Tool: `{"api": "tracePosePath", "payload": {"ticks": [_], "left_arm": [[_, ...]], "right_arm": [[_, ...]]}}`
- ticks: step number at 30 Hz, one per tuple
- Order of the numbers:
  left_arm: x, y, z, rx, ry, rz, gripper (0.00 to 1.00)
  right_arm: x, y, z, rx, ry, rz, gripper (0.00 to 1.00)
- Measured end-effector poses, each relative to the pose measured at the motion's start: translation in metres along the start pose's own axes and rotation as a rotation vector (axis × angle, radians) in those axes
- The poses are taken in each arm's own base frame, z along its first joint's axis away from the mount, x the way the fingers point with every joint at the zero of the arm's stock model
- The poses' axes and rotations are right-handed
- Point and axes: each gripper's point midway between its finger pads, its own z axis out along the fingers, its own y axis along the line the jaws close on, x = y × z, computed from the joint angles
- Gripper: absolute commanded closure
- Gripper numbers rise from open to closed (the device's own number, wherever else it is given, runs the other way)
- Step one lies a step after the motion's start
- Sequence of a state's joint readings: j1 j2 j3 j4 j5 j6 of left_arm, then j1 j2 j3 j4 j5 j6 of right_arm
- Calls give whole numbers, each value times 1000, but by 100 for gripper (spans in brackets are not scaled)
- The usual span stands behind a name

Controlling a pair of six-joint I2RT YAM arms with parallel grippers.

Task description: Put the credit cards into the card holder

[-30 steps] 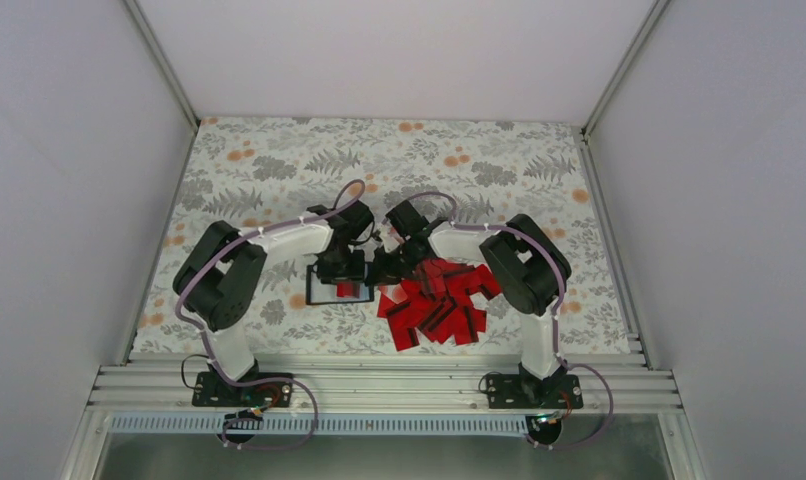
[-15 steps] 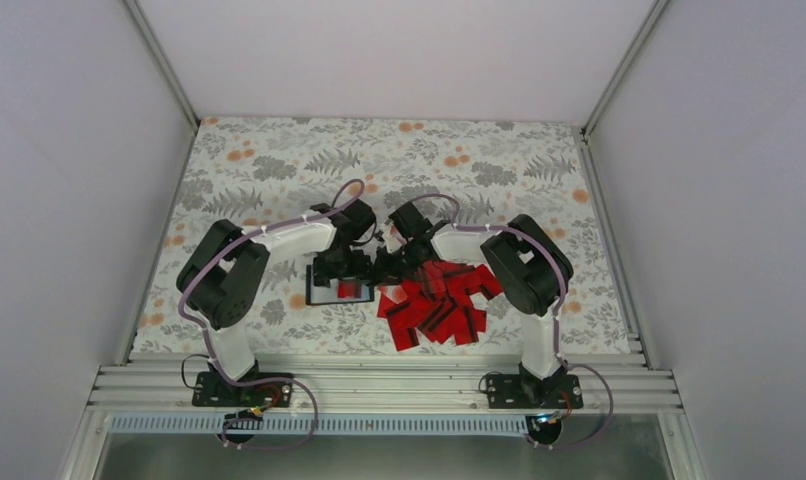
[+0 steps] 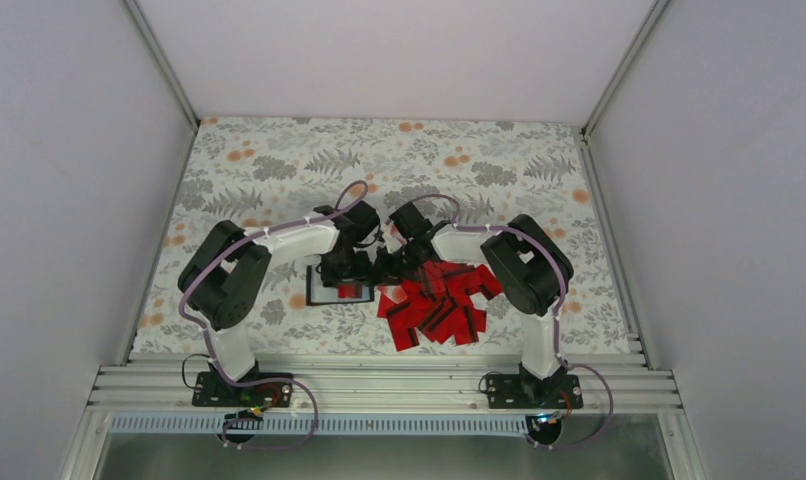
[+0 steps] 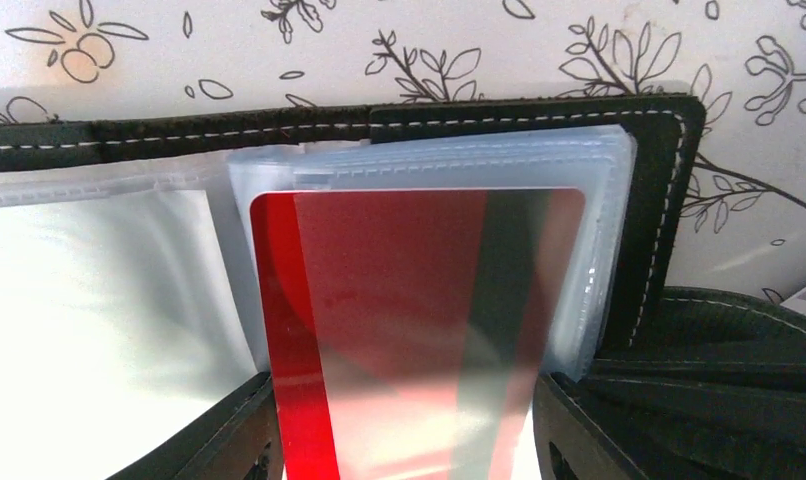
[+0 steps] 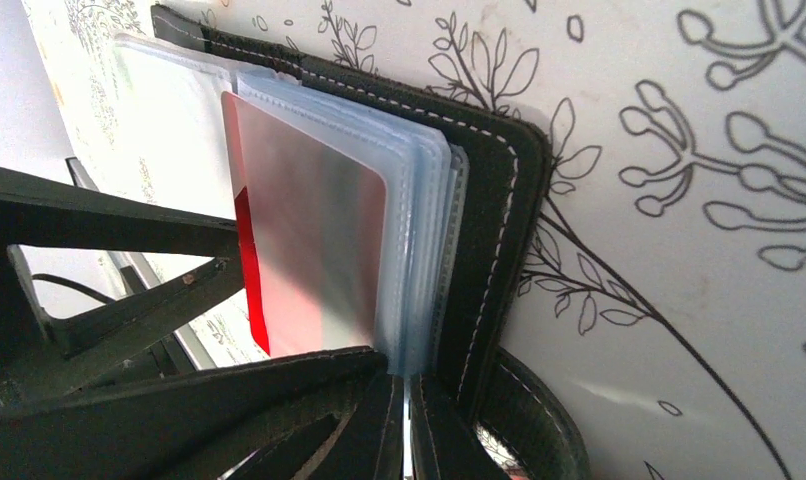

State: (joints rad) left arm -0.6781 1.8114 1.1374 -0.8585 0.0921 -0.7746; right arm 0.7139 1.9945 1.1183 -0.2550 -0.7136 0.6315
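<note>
The card holder (image 3: 319,296) lies open on the flowered cloth (image 3: 279,170) of the counter, between the two arms and just left of the heap of loose red cards (image 3: 439,305). One red card (image 4: 419,320) rests on its stack of clear sleeves (image 4: 607,250). Its long axis and black stripe run straight out from the left claw (image 4: 404,420) toward the holder's stitched edge, so we judge the coming push goes along that line, into a sleeve. The left claw's jaws stand part open, one at each long edge of the card; we cannot tell whether they press it. The right claw (image 5: 407,425), closed tight, pinches the holder's right edge, with sleeves seemingly caught between its jaws. The left arm is the one lined up.
</note>
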Motion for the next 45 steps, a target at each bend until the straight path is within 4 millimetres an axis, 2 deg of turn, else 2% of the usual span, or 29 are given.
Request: {"api": "tracePosePath", "payload": {"ticks": [1, 2, 5, 17, 20, 23, 24, 26, 32, 34, 41, 43, 45], "left_arm": [[0, 0, 0, -2, -1, 1, 3], [0, 1, -1, -8, -3, 5, 0], [3, 12, -3, -59, 10, -9, 0], [9, 12, -4, -64, 30, 5, 0], [10, 12, -4, -57, 27, 9, 13], [13, 2, -4, -14, 25, 25, 45], [13, -2, -4, 3, 24, 33, 50], [12, -7, -4, 22, 16, 49, 52], [13, -6, -4, 20, 22, 51, 54], [13, -6, -4, 20, 21, 53, 52], [9, -13, -11, 49, 3, 76, 21], [8, -12, -18, 50, -12, 82, 18], [9, -9, -25, 49, -23, 82, 21]], "right_arm": [[0, 0, 0, 0, 0, 1, 96], [0, 0, 0, 2, 0, 4, 96], [0, -1, -1, 6, 0, 12, 96], [0, -1, -2, 12, -2, 21, 96], [0, -1, -2, 16, -2, 23, 96], [-4, -1, -3, 25, -14, 19, 96], [-5, -1, -3, 28, -17, 18, 96], [-5, -1, -3, 32, -21, 17, 96], [-7, -1, -4, 42, -25, 22, 96], [-7, -1, -4, 46, -26, 23, 96], [-10, -2, -6, 68, -31, 24, 96], [-11, 0, -8, 72, -33, 19, 96], [-15, 6, -12, 70, -38, 3, 96]]}}
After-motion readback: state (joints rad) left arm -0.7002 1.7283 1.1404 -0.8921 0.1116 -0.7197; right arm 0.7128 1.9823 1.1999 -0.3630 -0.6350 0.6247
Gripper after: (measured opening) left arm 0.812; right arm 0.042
